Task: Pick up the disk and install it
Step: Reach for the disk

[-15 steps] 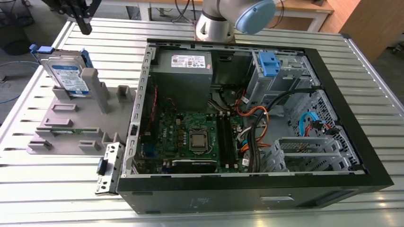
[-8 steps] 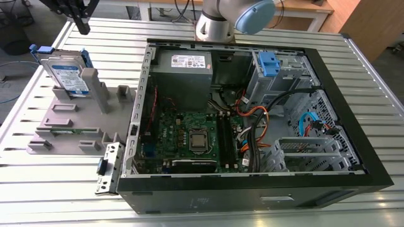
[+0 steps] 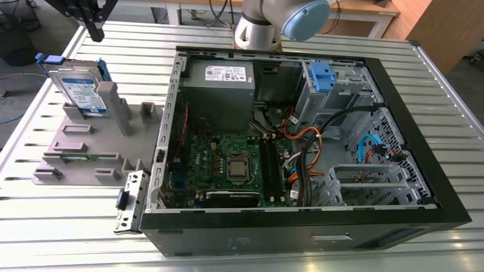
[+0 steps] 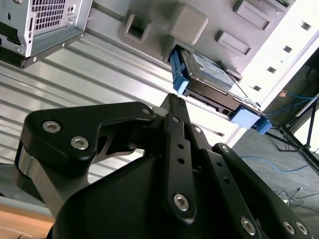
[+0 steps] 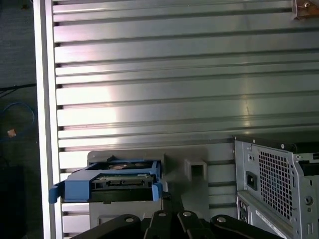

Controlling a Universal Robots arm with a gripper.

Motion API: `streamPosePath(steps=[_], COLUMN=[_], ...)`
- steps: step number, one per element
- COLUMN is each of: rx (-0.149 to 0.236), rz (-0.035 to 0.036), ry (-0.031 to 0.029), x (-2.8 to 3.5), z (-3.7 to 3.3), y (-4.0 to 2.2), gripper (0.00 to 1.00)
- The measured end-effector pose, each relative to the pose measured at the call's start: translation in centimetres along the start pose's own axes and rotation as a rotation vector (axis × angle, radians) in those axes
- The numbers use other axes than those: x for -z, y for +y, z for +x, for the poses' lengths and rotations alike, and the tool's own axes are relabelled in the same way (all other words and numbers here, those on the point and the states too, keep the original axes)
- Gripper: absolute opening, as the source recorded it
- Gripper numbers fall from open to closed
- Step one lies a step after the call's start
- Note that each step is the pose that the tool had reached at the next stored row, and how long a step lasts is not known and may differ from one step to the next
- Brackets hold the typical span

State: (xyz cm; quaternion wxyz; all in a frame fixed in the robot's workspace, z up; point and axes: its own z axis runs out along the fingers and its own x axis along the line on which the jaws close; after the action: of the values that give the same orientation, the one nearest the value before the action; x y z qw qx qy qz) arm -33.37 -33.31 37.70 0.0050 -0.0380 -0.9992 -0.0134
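slatted metal table (image 3: 60, 226) bears a grey fixture (image 3: 83, 141) with the disk (image 3: 81, 90) standing in it, the closed, empty gripper (image 3: 97, 35) nearby.

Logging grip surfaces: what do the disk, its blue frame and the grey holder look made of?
Disk: bare metal casing, dull silver, paper-like label.
Blue frame: moulded plastic, matte.
Holder: probably plastic too, uniform matte grey with blocky moulded shapes.

slatted alu table (image 3: 68, 238), wood cabinet (image 3: 442, 31) at far corner, grey floor (image 3: 8, 113)
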Motion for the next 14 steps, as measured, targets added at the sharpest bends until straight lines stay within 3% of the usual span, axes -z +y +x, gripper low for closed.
streamPosePath(steps=[14], rx=[0.001], rz=[0.0001], ry=[0.0002], x=[0.0], z=[0.46], y=[-0.28], gripper=[0.11])
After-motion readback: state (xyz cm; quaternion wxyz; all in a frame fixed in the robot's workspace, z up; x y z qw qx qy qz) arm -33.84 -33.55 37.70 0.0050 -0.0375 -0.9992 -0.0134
